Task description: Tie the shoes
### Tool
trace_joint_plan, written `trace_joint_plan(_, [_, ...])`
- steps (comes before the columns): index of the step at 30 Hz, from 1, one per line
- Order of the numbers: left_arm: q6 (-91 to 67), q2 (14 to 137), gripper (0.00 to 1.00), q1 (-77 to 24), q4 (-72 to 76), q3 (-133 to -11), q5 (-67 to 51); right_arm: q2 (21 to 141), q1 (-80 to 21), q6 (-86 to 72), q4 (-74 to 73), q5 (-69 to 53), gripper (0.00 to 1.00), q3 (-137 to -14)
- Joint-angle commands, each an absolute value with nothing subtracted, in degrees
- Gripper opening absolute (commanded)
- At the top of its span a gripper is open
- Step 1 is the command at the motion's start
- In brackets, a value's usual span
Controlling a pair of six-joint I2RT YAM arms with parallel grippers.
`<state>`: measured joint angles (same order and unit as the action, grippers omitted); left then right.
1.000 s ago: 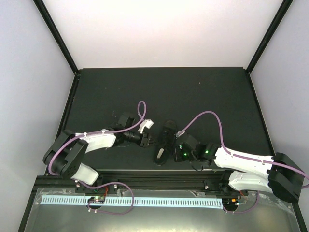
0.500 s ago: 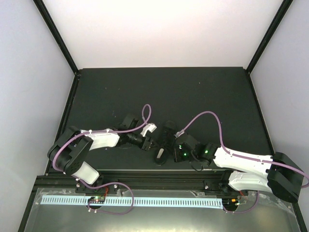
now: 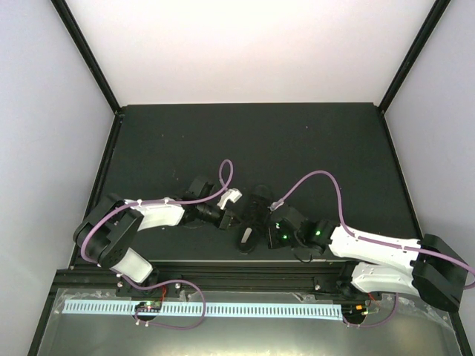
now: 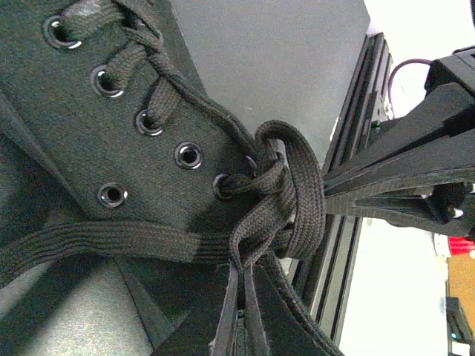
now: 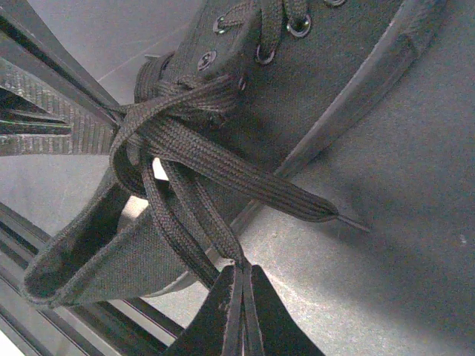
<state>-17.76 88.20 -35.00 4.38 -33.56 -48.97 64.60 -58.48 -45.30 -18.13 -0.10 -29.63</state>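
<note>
Left wrist: I see the left gripper (image 4: 239,297) pinching the laces (image 4: 298,185) of the shoe (image 4: 67,141) — the right gripper (image 5: 241,293) nips them too.

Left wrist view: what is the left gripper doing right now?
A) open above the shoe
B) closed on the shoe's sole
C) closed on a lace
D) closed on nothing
C: the left gripper has its tips pinched together on a black lace leading from the shoe.

I see the dark bench (image 3: 297,141) carrying the black shoe (image 3: 254,211), which sits on its sole near the 6 o'clock edge, about mid-width. Its toe points toward 12 o'clock, its pale-lined opening toward 6.
</note>
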Motion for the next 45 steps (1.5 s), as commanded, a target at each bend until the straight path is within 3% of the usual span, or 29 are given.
trace_joint_plan(1, [-18.3,86.2,0.02,-35.0,6.2,-33.9,-47.0,61.5,-58.4,-45.6,-20.4,3.6,0.02,-30.1])
trace_joint_plan(10, [-21.3,84.9,0.02,-32.4,6.2,-32.3,-44.4,60.4,-56.0,-45.6,-28.0,8.4,0.02,-32.1])
trace_joint_plan(24, [-20.3,86.9,0.02,-26.4,5.3,-31.9,-45.1,58.3,-52.2,-44.9,-27.9,6.4,0.02,-30.1])
trace_joint_plan(35, [-16.9,88.3,0.05,-27.1,5.3,-33.5,-51.0,61.5,-52.2,-36.2,-15.6,-11.7,0.03,-26.9])
trace_joint_plan(38, [-16.5,88.5,0.05,-27.7,5.1,-33.9,-51.2,63.0,-52.1,-38.0,-17.0,-9.3,0.19,-27.1])
trace_joint_plan(42, [-16.7,88.5,0.05,-27.8,5.6,-33.8,-51.2,57.4,-48.4,-39.4,-16.5,-10.7,0.62,-24.9])
trace_joint_plan(45, [-16.7,88.8,0.05,-27.9,5.6,-34.0,-51.2,51.7,-43.6,-39.8,-14.7,-15.0,0.74,-22.4])
